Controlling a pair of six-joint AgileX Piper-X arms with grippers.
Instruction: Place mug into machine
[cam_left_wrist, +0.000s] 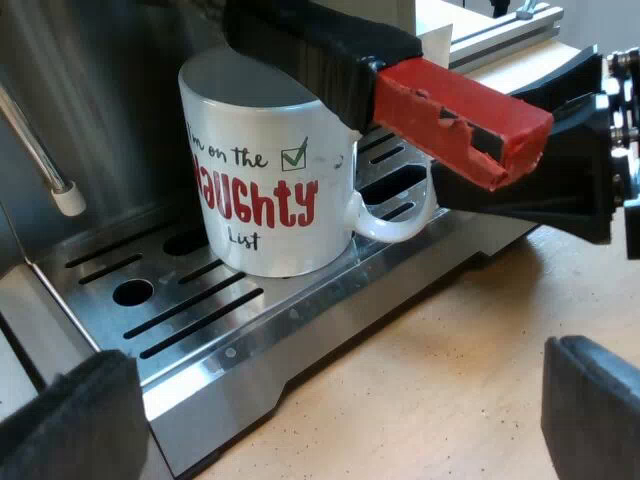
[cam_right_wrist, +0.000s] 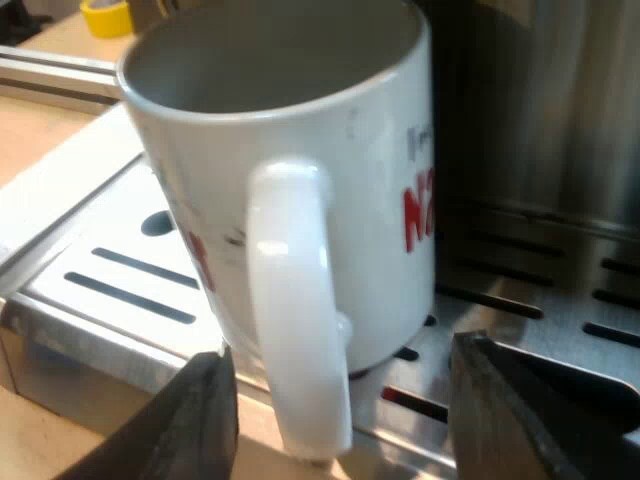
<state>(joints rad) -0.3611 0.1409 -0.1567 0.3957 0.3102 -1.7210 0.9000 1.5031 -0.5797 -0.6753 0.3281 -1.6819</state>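
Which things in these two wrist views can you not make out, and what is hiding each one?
Left wrist view, the mug: part of its rim, behind the holder's handle.
Left wrist view, the right hand: one fingertip, behind the handle's red end.
Right wrist view, the mug: its inside bottom, behind its own wall; most of its print, curved out of sight.

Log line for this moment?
red-lettered white ceramic mug upright on slotted steel drip tray | red-ended dark handle above it | right tool open astride mug's handle | left tool open, empty
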